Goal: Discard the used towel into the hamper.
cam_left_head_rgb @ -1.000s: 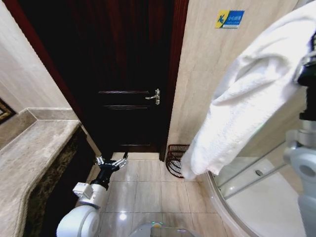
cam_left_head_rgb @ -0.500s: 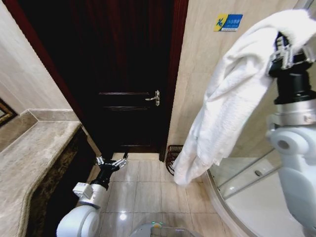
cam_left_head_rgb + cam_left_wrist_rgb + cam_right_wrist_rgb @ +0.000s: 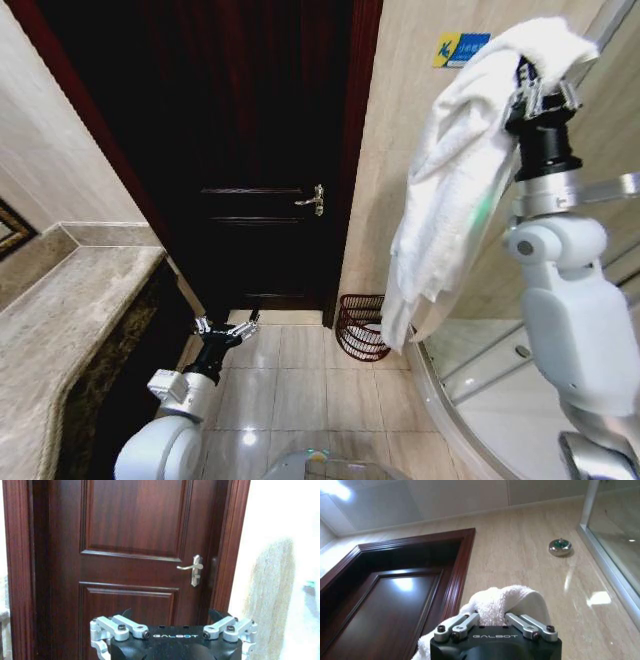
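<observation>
A white towel [image 3: 455, 170] hangs from my raised right gripper [image 3: 540, 92], which is shut on its upper end high at the right, in front of the beige wall. Its lower end dangles just above the hamper [image 3: 362, 326], a dark red-brown wire basket on the floor by the wall next to the door. In the right wrist view the towel [image 3: 496, 603] bulges out between the closed fingers. My left gripper [image 3: 226, 328] hangs low over the floor tiles, open and holding nothing, and faces the door in the left wrist view, where its fingers [image 3: 124, 624] stand spread.
A dark wooden door [image 3: 250, 150] with a metal handle [image 3: 312, 198] stands shut ahead. On the left runs a marble counter [image 3: 60, 320]. A curved glass shower enclosure [image 3: 500, 390] fills the lower right. Open floor tiles [image 3: 290, 375] lie between them.
My right arm has swung leftward and farther away with the towel, so the towel now hangs closer to the wall with its lower end over the hamper. The left arm has not moved.
</observation>
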### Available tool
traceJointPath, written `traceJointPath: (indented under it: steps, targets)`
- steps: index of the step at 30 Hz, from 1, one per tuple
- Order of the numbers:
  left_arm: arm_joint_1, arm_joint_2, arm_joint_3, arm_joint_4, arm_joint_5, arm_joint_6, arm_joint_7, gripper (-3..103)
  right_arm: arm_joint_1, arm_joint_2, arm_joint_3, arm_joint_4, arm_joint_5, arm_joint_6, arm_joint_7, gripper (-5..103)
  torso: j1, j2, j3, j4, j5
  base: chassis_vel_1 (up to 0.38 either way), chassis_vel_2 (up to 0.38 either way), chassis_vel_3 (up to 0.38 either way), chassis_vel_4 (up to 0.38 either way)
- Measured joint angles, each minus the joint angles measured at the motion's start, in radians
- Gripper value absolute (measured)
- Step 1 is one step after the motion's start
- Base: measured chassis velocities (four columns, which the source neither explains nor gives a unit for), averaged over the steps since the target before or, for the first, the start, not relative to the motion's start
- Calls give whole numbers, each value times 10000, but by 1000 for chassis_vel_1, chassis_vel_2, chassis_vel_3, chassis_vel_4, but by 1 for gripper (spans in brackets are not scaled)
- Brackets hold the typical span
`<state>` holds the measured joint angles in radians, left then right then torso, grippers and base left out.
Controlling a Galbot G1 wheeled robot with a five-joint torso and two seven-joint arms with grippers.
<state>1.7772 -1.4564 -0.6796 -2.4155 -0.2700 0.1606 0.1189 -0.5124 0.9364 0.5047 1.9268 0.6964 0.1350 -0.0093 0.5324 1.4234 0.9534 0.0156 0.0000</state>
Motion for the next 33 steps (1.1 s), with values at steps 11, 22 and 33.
traceJointPath:
  steps: [11,22,33]
  targets:
    - [1,-1,0,0,0,0,0,100,12,48,-91,-257,-27,33,-83,9,-17,-19,-14,-2,0,-20,15,14,-16]
    - [-1,-1,0,0,0,0,0,100,165,208,-401,-768,-68,449,-160,9,-8,-41,-17,1,2,-97,96,116,-95]
    - [1,0,0,0,0,0,0,100,1734,313,-746,-1678,-338,508,-152,9,-28,-38,-26,0,-3,5,-7,-10,2]
